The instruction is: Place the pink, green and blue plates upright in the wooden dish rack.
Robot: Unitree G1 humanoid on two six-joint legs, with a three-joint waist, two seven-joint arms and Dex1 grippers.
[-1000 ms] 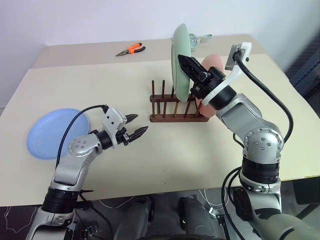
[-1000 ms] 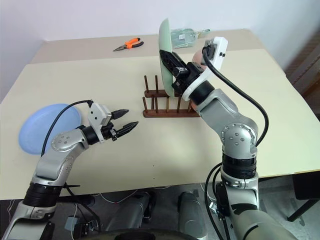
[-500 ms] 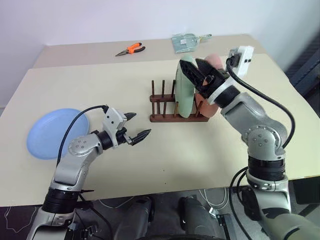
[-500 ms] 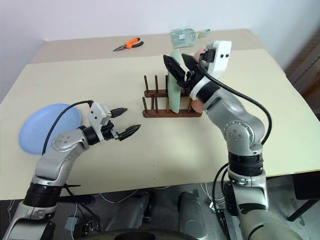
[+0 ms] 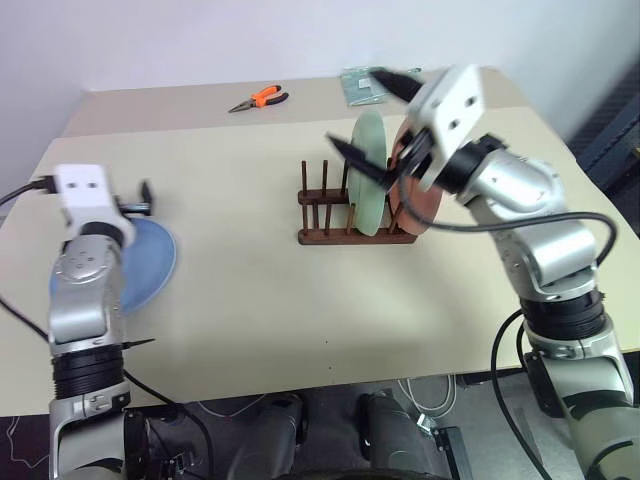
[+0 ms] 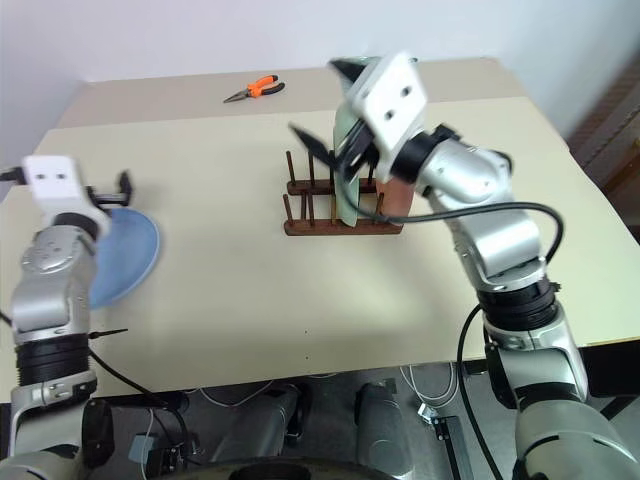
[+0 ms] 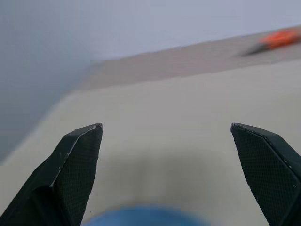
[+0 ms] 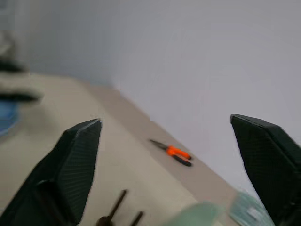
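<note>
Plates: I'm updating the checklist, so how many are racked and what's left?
Done: the green plate and pink plate stand upright in the rack. In hand: nothing; the right gripper and left gripper are open. Left: the blue plate lies flat on the table.

Beige table [image 5: 250,290]: blue plate [image 5: 150,265], rack [image 5: 355,232] w/ plates, orange pliers [image 5: 258,99], packet [image 5: 362,85].

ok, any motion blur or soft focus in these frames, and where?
Left eye view: the right pincer is streaked with motion blur, while the wooden dish rack and pliers stay sharp. Left wrist view: the pliers are an orange smear and the blue plate is soft. Right wrist view: the green plate is out of focus.
</note>
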